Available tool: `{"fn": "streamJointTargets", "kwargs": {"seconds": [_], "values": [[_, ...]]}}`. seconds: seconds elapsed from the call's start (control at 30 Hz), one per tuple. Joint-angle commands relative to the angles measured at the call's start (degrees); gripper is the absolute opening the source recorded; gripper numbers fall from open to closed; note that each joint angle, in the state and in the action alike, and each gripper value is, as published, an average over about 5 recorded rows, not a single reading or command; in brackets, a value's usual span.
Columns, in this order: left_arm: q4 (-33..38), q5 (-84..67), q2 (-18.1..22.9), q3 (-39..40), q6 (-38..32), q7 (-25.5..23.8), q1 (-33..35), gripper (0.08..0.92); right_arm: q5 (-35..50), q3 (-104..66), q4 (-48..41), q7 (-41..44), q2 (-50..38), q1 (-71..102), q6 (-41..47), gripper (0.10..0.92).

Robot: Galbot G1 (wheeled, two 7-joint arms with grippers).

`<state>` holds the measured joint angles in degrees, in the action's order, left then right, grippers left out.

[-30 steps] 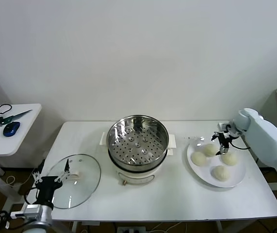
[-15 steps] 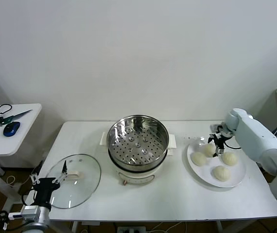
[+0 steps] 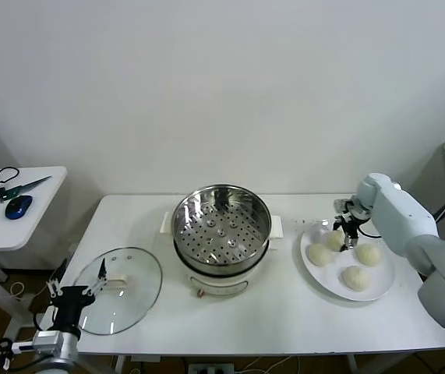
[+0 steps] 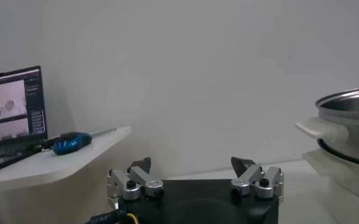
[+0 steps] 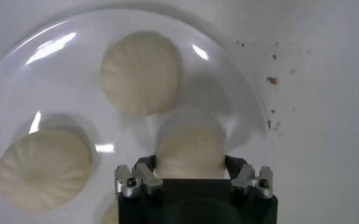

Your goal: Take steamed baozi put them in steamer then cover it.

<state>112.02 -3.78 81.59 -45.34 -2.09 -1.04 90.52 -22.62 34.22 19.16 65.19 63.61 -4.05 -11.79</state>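
On the white plate (image 3: 382, 279), the right gripper (image 5: 191, 178) clasps one dome-up baozi (image 5: 190, 150); left gripper (image 4: 194, 174) gapes.

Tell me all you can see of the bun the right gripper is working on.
The bun is cream-white, smooth and domed, looking like soft dough. It sits upright on the white plate, at the plate's back edge, right next to the left bun. The right gripper is down over it, jaws flanking its sides; whether it is lifted is unclear.

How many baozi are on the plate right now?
4, all on the white plate: rear-left one between the right pincer fingers, left, right, front. None visible in the steamer.
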Motion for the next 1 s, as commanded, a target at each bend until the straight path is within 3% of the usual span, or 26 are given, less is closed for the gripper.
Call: {"fn": "streamJointTargets", "kwargs": {"seconds": [0.03,0.33,0.57,0.8,1.0], "values": [[0.0,0.0,0.0,0.0,0.0,0.0,0.1,0.823,-0.8,-0.7,-0.6,0.4,0.2,-0.8,-0.8,0.708],[0.5,-0.3,0.0,-0.4,0.0,0.0,0.5,0.823,10.4,16.2,13.5,3.9,-4.8,-11.9,-4.0,0.696],[1.0,-0.5,0.1,-0.3,0.0,0.1,1.1,0.823,17.3,30.8,23.1,4.5,-1.8,-26.2,-11.1,0.701],[1.4,-0.6,0.3,0.0,-0.2,0.1,1.6,0.823,16.9,32.6,27.3,5.0,6.7,-32.2,-18.3,0.701],[1.6,-0.9,-0.2,0.6,-0.3,0.2,2.0,0.823,10.2,31.5,33.0,3.5,13.1,-31.2,-22.6,0.698]]}}
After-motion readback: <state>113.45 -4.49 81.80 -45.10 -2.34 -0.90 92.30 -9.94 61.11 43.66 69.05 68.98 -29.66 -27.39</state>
